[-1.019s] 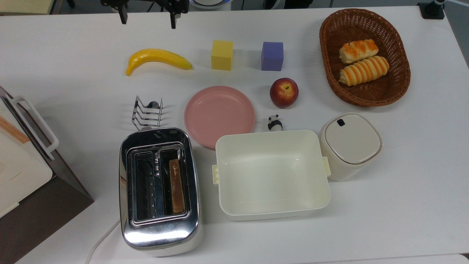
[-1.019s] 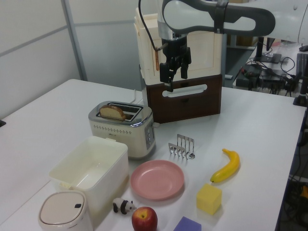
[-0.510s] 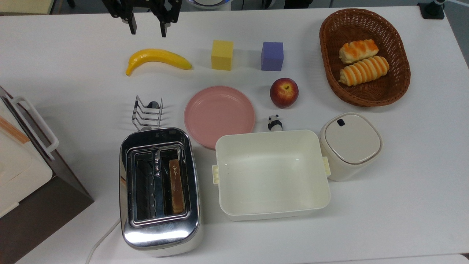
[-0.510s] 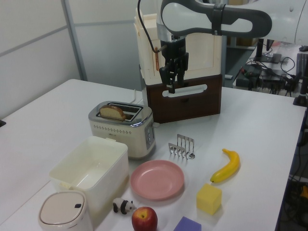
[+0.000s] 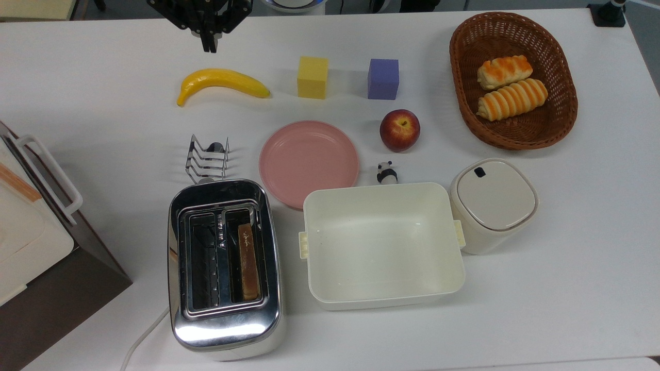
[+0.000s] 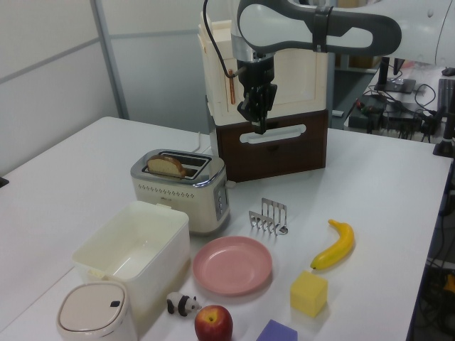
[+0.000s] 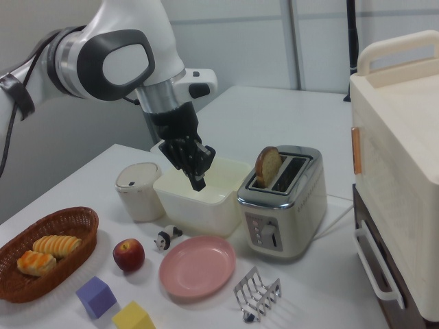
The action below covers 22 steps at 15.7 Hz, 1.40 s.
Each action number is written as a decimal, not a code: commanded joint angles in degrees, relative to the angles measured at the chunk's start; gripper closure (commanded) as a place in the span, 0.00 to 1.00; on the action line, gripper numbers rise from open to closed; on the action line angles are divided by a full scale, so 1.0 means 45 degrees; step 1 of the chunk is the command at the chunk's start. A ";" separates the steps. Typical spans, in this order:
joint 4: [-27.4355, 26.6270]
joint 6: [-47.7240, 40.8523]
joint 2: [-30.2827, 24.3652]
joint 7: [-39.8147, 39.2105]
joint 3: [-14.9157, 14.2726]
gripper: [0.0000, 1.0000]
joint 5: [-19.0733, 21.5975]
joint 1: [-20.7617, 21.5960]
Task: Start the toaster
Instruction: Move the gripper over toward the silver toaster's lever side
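My jaws [image 7: 199, 179] are closed on nothing, raised above the white counter [image 5: 103, 134]. Beyond them stands the shiny chrome two-slot toaster [image 7: 282, 210], well apart. Its lever seems small; I might slip off it, pressing off-centre.

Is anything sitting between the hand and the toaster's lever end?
Yes, in part. The hand hangs in the air over the table's far edge. Between it and the toaster, in the top view, lie the banana and, close to the toaster's control end, the wire toast rack. Both are low; an approach from above looks clear.
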 commanded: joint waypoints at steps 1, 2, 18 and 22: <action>-0.0259 0.0808 -0.0054 -0.0240 -0.0024 1.00 0.0289 -0.0082; -0.0511 0.1120 -0.0016 -0.0201 -0.0024 1.00 0.0288 -0.0063; -0.0905 0.3154 0.1858 0.0327 -0.0063 1.00 -0.0804 -0.0082; -0.0983 0.4150 0.1938 0.0366 -0.0374 1.00 -0.0825 -0.0102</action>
